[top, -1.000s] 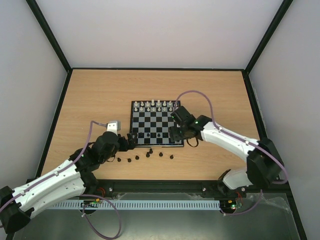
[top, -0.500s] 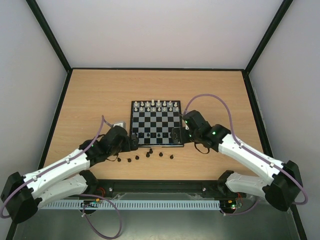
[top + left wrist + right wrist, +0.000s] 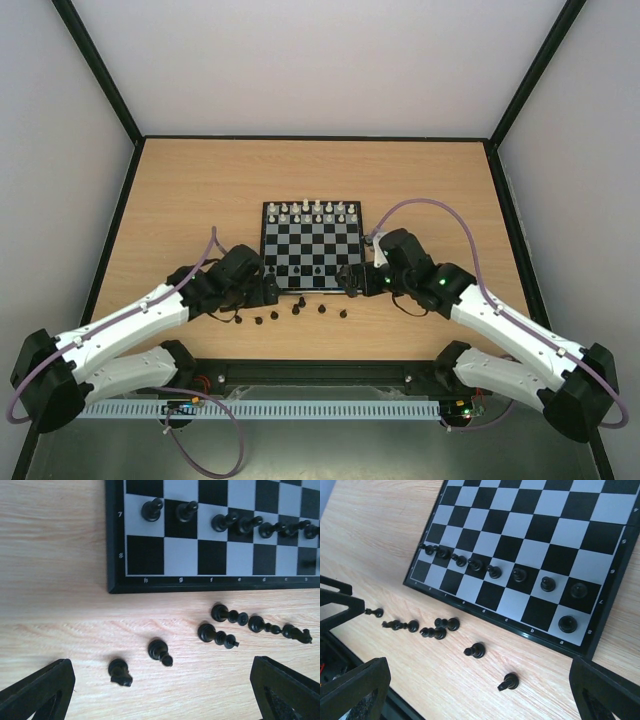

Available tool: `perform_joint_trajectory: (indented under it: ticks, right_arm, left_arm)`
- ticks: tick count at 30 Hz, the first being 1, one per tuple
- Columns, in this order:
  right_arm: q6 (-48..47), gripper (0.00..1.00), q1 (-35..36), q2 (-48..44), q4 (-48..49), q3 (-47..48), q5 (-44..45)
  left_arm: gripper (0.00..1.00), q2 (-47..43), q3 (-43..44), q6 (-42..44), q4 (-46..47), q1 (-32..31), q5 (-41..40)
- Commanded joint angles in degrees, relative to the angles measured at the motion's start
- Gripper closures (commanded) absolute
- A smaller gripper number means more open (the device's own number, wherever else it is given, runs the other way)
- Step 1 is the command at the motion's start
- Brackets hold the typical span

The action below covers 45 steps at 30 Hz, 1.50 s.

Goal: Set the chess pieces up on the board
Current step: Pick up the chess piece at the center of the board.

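black chess pieces [image 3: 206,631] lie scattered on the table [image 3: 50,555] beside the board [image 3: 145,555].

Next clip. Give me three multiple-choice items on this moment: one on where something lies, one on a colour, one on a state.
1. Where do the loose pieces lie?
A. On the table, beside the board's near edge.
B. Beyond the board's far edge.
C. On the board's middle squares.

2. What colour are they?
A. White.
B. Black.
C. Red.

3. How do both arms' jaws stand?
A. Open, gripping nothing.
B. Shut on pieces.
C. One open, one shut.

Answers:
1. A, both wrist views show them on bare wood beside the border.
2. B, every one is dark.
3. A, each wrist view shows its fingers wide apart, holding nothing.
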Motion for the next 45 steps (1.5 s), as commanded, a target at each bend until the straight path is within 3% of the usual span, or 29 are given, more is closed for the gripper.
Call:
perform_joint_trajectory:
  ticks: [1,10,21,45]
  right_arm:
    - [0.13,0.01,-0.20,-2.63,3.90,-3.23,-4.92]
    - [0.89,0.02,-0.20,-2.94,10.67,-8.07,-7.08]
    - [1.34,0.01,-0.22,-4.49,11.68,-10.88,-7.53]
    - [1.61,0.01,-0.07,-4.34,12.10,-11.58,-7.23]
  left_arm:
    - [0.01,0.27,3.14,-1.99,-7.71,0.40,-0.55]
    - [0.01,-2.50,1.80,-5.94,-11.76,0.40,-2.13]
    - [0.01,-3.21,2.78,-5.90,-16.58,0.75,-1.46]
    - [0.01,-3.52,1.90,-3.59,-14.60,2.03,0.92]
